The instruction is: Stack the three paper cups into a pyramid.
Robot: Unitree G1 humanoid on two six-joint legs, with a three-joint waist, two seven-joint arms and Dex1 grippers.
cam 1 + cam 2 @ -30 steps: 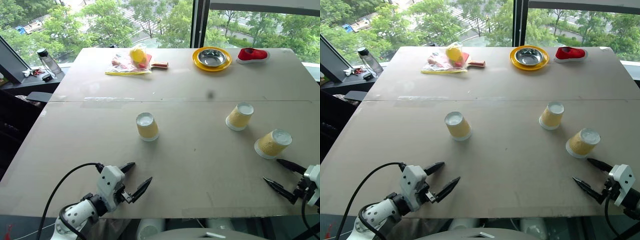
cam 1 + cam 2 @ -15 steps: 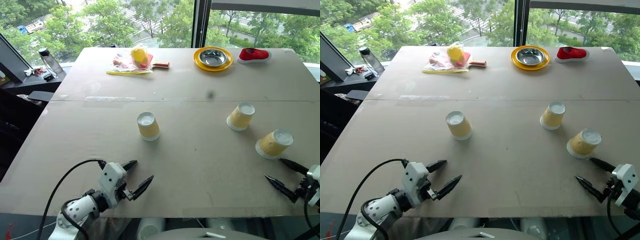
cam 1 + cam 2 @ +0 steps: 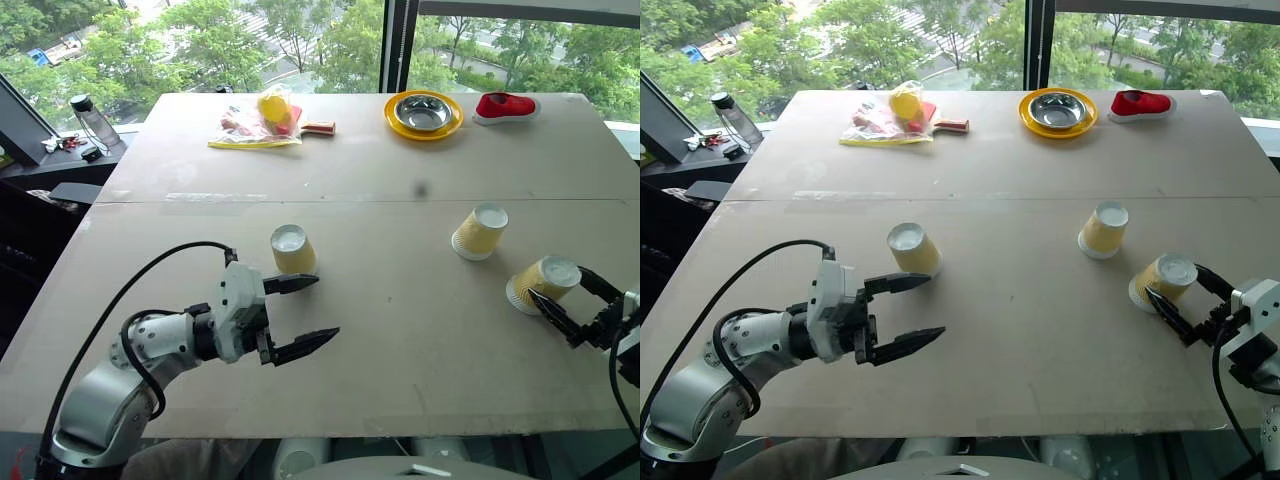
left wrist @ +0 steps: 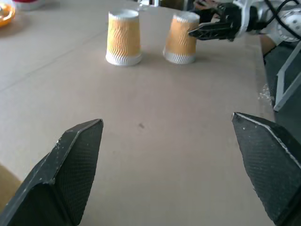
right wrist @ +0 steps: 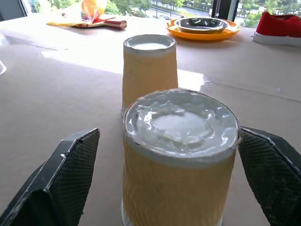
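Three tapered paper cups stand upside down on the bench (image 3: 400,160), a flat tan board surface with a seam running across it. Each has ribbed pale yellow sides, a white rim against the board and a white round base facing up. The left cup (image 3: 292,249) stands near the middle of the bench, toward the left edge. The middle cup (image 3: 480,231) stands well to the right of it, and the right cup (image 3: 541,284) sits close to the right edge, nearer the front.

The left hand (image 3: 303,315) hangs just in front of the left cup with its two black fingers spread wide, one fingertip close beside the cup's wall, holding nothing. The right hand (image 3: 570,303) has its fingers spread on either side of the right cup; the wrist view shows a gap between each finger and the cup's sides.

At the back edge, a shiny steel bowl (image 3: 423,112) sits in a round yellow plate (image 3: 396,121); nothing can be made out inside the bowl. Beside it lies a red shoe (image 3: 505,107). Further left is a crinkled clear bag (image 3: 256,128) holding yellow and red items.
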